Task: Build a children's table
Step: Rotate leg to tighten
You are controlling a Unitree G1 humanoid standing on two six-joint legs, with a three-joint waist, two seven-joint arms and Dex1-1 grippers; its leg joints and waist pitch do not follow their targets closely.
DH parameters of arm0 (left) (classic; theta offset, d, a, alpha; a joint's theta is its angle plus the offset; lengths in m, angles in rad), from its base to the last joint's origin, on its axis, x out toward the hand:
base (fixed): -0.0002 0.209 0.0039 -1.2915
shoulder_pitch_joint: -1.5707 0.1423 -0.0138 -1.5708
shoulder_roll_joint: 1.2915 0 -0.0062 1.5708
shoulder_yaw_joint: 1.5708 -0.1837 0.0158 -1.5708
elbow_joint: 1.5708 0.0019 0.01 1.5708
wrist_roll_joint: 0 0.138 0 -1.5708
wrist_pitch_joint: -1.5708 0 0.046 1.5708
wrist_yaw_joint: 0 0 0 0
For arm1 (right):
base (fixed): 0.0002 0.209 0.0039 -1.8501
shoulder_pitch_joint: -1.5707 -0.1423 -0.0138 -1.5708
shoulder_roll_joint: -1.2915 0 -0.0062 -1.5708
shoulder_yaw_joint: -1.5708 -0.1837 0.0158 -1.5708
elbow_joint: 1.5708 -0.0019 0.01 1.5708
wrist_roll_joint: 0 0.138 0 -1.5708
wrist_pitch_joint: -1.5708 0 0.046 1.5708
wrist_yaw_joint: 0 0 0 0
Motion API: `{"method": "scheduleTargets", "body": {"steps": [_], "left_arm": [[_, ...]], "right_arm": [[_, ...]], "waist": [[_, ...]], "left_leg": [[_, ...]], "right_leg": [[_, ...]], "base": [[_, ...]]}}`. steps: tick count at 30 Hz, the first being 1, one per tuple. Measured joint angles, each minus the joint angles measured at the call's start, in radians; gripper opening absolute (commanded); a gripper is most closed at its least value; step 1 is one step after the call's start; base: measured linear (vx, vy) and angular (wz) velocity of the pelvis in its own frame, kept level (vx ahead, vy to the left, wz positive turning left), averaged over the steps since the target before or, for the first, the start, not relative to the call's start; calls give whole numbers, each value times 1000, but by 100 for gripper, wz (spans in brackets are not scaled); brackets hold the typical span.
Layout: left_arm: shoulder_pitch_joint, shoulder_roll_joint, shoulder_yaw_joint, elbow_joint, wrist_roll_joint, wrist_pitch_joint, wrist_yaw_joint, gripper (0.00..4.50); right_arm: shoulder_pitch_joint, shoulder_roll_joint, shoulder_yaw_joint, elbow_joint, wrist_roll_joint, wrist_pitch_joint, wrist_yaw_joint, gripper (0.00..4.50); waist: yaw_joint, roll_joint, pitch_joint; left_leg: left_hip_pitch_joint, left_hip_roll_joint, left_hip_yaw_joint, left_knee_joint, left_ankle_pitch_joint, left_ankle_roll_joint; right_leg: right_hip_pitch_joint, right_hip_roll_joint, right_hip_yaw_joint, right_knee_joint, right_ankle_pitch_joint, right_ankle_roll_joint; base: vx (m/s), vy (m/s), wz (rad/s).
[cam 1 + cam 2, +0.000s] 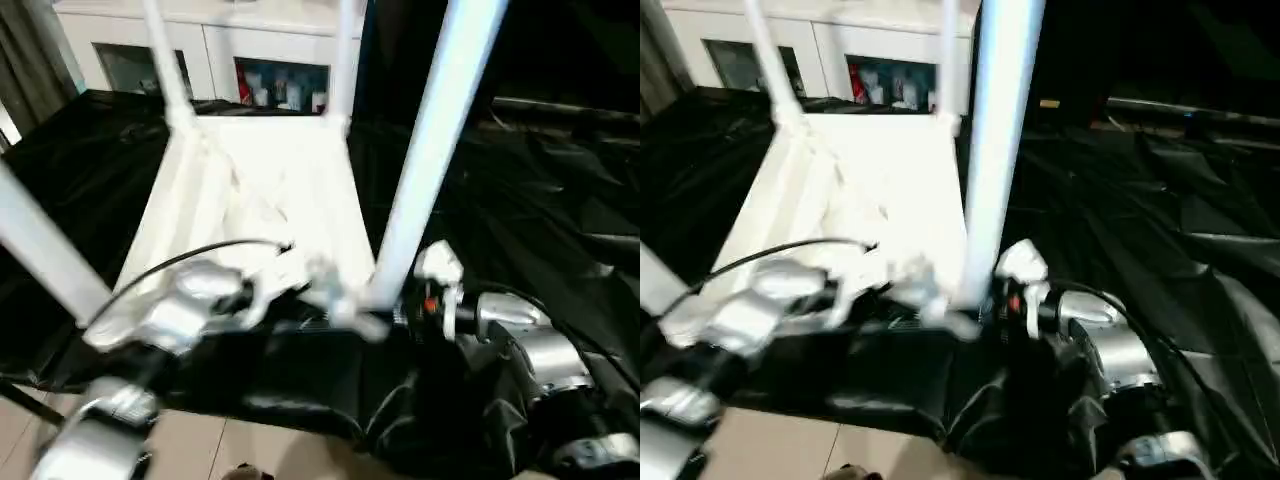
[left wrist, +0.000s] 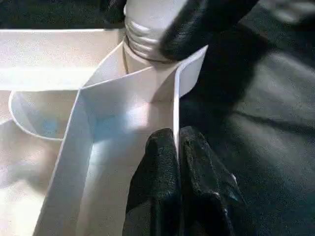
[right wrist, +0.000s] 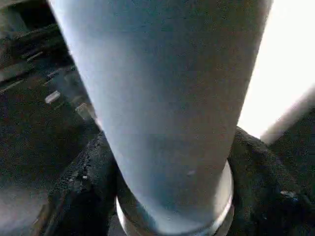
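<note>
Black-draped worktop (image 1: 560, 200): the upturned tabletop (image 1: 260, 190) looks light and stiff. Left pincer (image 2: 177, 162) pinches its rim; right pincer (image 3: 167, 196), probably clamped, holds the slippery leg (image 1: 430, 150) low.

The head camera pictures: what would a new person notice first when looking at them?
First comes the upside-down white tabletop on the black-draped table, with four white legs rising from its corners. The near right leg is the most striking, a thick tube crossing the picture, and the right gripper is shut around its base. The left gripper pinches the tabletop's rim beside that corner.
</note>
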Motion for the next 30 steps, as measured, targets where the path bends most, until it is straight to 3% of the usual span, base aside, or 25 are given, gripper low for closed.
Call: {"method": "scheduleTargets", "body": {"steps": [7,9,12,15,17,20,25,30], "left_arm": [[-112,-177,20,198,51,34,286,0],[-121,-188,22,215,52,33,304,0],[-126,-191,23,221,52,31,306,0],[-128,-190,27,226,54,27,305,0],[-128,-180,29,231,54,12,289,0],[-127,-158,28,227,49,-3,240,0],[-56,-45,24,114,10,-27,45,0],[7,51,19,21,-32,-56,-113,0]], "right_arm": [[-63,137,-91,103,-48,-1,-434,268],[-73,150,-97,117,-54,-9,-468,268],[-71,163,-113,126,-55,-29,-474,337],[-69,169,-118,120,-47,-27,-461,347],[-64,160,-118,113,-41,-27,-421,380],[-37,126,-105,79,-27,-26,-327,380],[10,-34,-7,-11,0,-21,-14,380],[27,-118,47,-90,19,-3,188,380]], "waist": [[-2,1,-1],[-2,3,-3],[-1,4,-3],[-3,4,-3],[-5,4,-3],[-4,4,-3],[0,4,-3],[3,2,-1]], "left_leg": [[8,-1,0,0,0,0],[8,-1,0,0,0,0],[9,-1,0,-1,0,0],[9,-1,0,-2,0,0],[9,-1,0,-2,0,0],[8,-1,0,-4,0,0],[5,0,0,-6,0,-1],[2,0,0,-7,0,0]], "right_leg": [[7,-1,1,-2,-2,4],[7,-1,1,-2,-2,4],[8,-1,1,-2,-2,4],[8,-1,0,-2,-2,4],[7,-1,0,-2,-2,4],[5,-1,0,-2,-2,4],[3,0,-1,-1,-2,4],[0,0,-2,-2,-4,5]], "base": [[0,0,0],[0,0,0],[0,0,0],[0,0,0],[0,0,0],[0,0,0],[0,0,0],[0,0,0]]}}
